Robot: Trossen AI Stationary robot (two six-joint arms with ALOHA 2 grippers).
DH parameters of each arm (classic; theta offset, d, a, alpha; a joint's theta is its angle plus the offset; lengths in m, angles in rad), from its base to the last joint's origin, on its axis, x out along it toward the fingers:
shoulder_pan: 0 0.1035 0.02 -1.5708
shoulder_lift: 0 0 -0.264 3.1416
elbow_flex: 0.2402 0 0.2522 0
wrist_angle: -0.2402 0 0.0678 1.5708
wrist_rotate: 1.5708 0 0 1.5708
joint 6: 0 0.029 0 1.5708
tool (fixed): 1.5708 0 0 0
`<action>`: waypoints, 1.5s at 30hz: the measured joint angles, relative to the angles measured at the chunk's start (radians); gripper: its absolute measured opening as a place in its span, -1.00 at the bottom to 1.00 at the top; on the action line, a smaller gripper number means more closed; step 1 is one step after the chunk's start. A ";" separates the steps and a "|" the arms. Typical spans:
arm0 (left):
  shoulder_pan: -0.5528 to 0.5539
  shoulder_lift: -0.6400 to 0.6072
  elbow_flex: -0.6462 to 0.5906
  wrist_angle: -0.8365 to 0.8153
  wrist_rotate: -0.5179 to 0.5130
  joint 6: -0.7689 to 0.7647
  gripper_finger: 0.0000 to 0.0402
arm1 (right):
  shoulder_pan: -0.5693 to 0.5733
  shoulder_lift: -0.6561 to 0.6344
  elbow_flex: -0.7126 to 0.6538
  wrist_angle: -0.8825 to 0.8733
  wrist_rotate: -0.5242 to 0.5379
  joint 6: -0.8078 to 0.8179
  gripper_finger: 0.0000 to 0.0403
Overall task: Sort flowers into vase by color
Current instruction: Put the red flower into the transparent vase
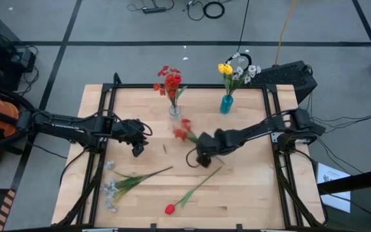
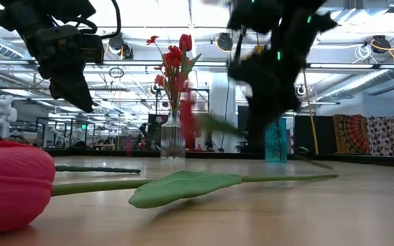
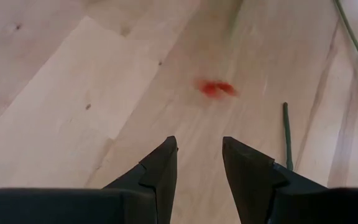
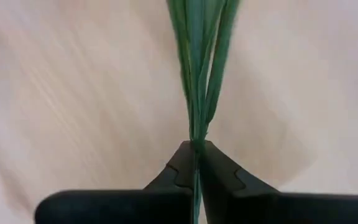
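Observation:
My right gripper (image 1: 203,158) is at mid-table, shut on a red flower (image 1: 182,129) that shows blurred beside the clear vase (image 1: 174,111). That vase holds red flowers (image 1: 169,80). A blue vase (image 1: 226,103) holds yellow tulips and white sprays. My left gripper (image 3: 199,155) is open and hovers over bare wood left of centre (image 1: 137,149). A white-grey spray (image 1: 116,185) and a red tulip (image 1: 170,209) lie flat on the near part of the table. The tulip's head (image 2: 12,181) fills the near left of the low view. My right gripper pinches the red flower's green stem (image 4: 195,134) between its two fingers, where the long leaves gather. The stem and leaves run forward from the fingertips, along the fingers. The flower is lifted clear of the table, its red head (image 2: 187,113) toward the clear vase.
A short green stem piece (image 3: 286,134) lies on the wood ahead of my left gripper. The table's black frame (image 1: 102,96) rims the board. The two vases stand near the far edge. A dark box (image 1: 288,74) sits off the far right corner.

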 joint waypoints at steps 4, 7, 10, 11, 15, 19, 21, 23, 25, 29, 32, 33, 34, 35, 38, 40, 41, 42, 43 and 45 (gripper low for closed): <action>0.000 0.000 0.000 0.002 0.008 0.000 -0.33 | -0.004 -0.069 -0.019 0.291 0.095 -0.105 -1.00; 0.000 0.000 0.000 0.002 0.009 0.008 -0.33 | -0.030 -0.098 -0.036 0.484 0.102 -0.217 -1.00; 0.000 0.000 0.000 0.003 0.010 0.008 -0.33 | -0.075 -0.100 -0.048 0.705 0.054 -0.320 -1.00; 0.000 0.000 0.001 0.004 0.010 0.008 -0.33 | -0.090 -0.100 -0.054 0.763 0.027 -0.352 -1.00; -0.001 0.000 0.001 0.007 0.010 0.007 -0.33 | -0.143 -0.100 -0.086 1.044 -0.064 -0.451 -1.00; -0.001 0.000 0.001 0.014 0.011 0.002 -0.33 | -0.191 -0.100 -0.105 1.248 -0.128 -0.540 -1.00; -0.001 0.000 0.001 0.016 0.011 0.002 -0.33 | -0.213 -0.102 -0.109 1.324 -0.148 -0.569 -1.00; -0.001 0.000 0.001 0.018 0.011 0.002 -0.33 | -0.234 -0.102 -0.108 1.360 -0.150 -0.618 -1.00; 0.000 0.000 0.001 0.019 0.010 0.002 -0.33 | -0.255 -0.102 -0.109 1.367 -0.149 -0.684 -1.00; 0.005 0.000 0.001 0.024 0.009 0.000 -0.33 | -0.301 -0.089 -0.108 1.388 -0.154 -0.752 -1.00; 0.030 0.000 0.001 0.022 0.009 0.002 -0.33 | -0.329 -0.085 -0.108 1.397 -0.184 -0.782 -1.00; 0.043 0.000 0.001 0.023 0.010 0.005 -0.33 | -0.336 -0.082 -0.108 1.413 -0.196 -0.799 -1.00; 0.057 0.000 0.001 0.025 0.016 0.009 -0.33 | -0.341 -0.077 -0.108 1.431 -0.200 -0.812 -1.00; 0.073 0.000 0.001 0.026 0.025 0.016 -0.33 | -0.346 -0.069 -0.108 1.447 -0.203 -0.815 -1.00; 0.119 0.000 0.001 0.026 0.052 0.042 -0.33 | -0.366 -0.016 -0.108 1.526 -0.265 -0.810 -1.00; 0.144 0.000 0.001 0.026 0.071 0.053 -0.33 | -0.374 0.022 -0.108 1.568 -0.283 -0.804 -1.00; 0.158 0.000 0.001 0.026 0.082 0.053 -0.33 | -0.374 0.039 -0.108 1.586 -0.280 -0.804 -1.00; 0.169 0.000 0.001 0.026 0.090 0.053 -0.33 | -0.374 0.053 -0.108 1.608 -0.273 -0.807 -1.00; 0.177 0.000 0.001 0.026 0.100 0.053 -0.33 | -0.374 0.062 -0.108 1.629 -0.266 -0.812 -1.00; 0.188 0.000 0.001 0.025 0.117 0.053 -0.33 | -0.374 0.064 -0.108 1.646 -0.238 -0.828 -1.00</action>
